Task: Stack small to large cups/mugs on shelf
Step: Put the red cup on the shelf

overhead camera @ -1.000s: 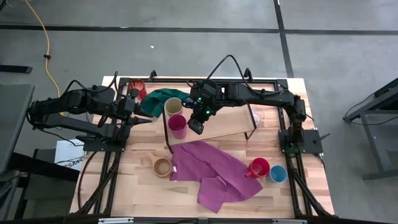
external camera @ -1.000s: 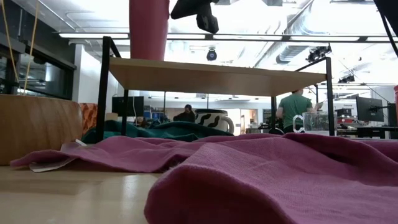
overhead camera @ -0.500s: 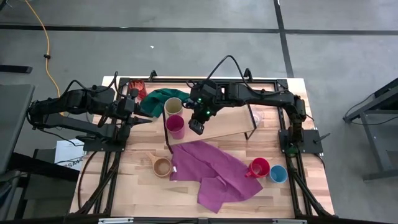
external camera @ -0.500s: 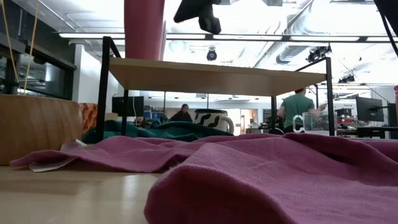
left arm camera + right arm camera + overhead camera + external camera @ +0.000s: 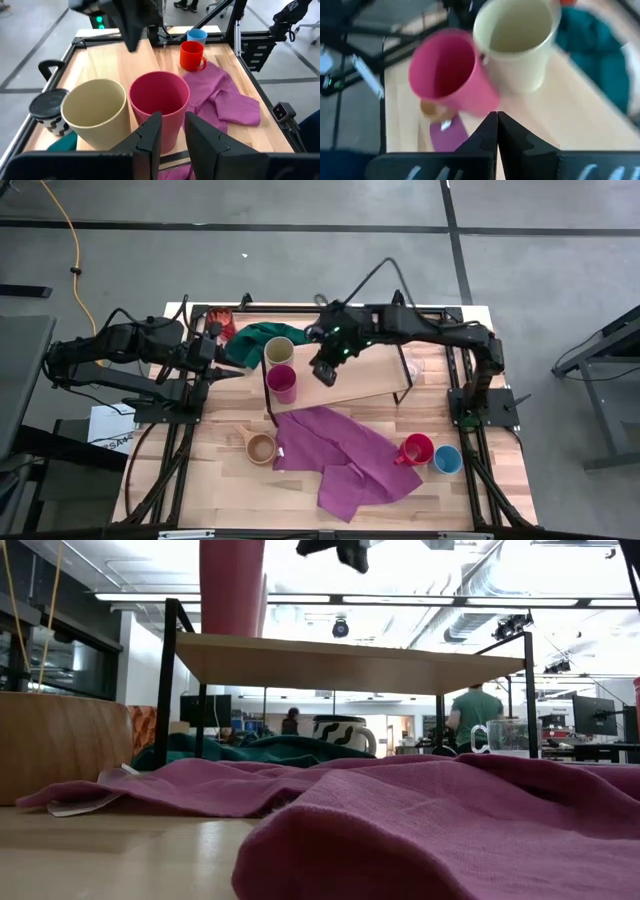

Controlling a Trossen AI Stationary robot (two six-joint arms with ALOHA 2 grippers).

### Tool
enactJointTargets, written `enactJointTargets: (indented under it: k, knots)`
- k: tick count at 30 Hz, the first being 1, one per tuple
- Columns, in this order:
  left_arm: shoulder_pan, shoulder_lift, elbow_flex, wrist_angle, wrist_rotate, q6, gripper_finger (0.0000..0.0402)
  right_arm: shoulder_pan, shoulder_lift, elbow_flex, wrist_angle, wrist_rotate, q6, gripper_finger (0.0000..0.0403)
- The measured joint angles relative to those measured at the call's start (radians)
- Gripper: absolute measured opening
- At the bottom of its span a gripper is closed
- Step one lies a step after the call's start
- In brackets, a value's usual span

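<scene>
High view: the right gripper [image 5: 324, 370], fingers pressed together and empty, hovers above the low light-wood shelf [image 5: 370, 380] beside the magenta plastic cup [image 5: 283, 381] and cream cup [image 5: 278, 351]; next, it should fetch cups by size, avoiding both.

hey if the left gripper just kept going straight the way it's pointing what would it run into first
Most likely the magenta cup on the shelf. In the left wrist view it stands directly ahead of the left gripper, whose fingers are apart; the cream cup sits just to one side. How far off is unclear.
</scene>
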Motion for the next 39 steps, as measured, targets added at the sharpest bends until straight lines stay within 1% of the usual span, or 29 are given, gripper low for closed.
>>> enactJointTargets:
  k: [2,11,18,28,30,33,39]
  knots:
    - [0.0,0.0,0.011,0.01,0.0,0.013,0.0074,-0.001,-0.03,0.0,0.023,0.035,-0.005,0.0]
    - [0.0,-0.001,0.061,0.025,0.0,0.055,0.0074,0.001,-0.154,0.0,0.057,0.059,-0.004,0.0]
    - [0.0,-0.001,0.088,0.025,0.0,0.058,0.0074,0.008,-0.22,0.0,0.091,0.112,0.003,0.0]
    - [0.0,0.001,0.156,0.051,-0.009,0.066,0.0074,0.009,-0.261,0.0,0.189,0.106,-0.026,0.0001]
    - [0.0,0.001,0.169,0.052,-0.027,0.079,0.0074,0.009,-0.263,0.0,0.193,0.098,-0.039,0.0001]
    - [0.0,-0.001,0.171,0.05,-0.061,0.084,0.0074,0.008,-0.271,0.0,0.176,0.093,-0.045,0.0012]
    - [0.0,0.001,0.171,0.001,-0.13,0.068,0.0074,0.001,-0.309,0.0,0.099,0.089,-0.045,0.0057]
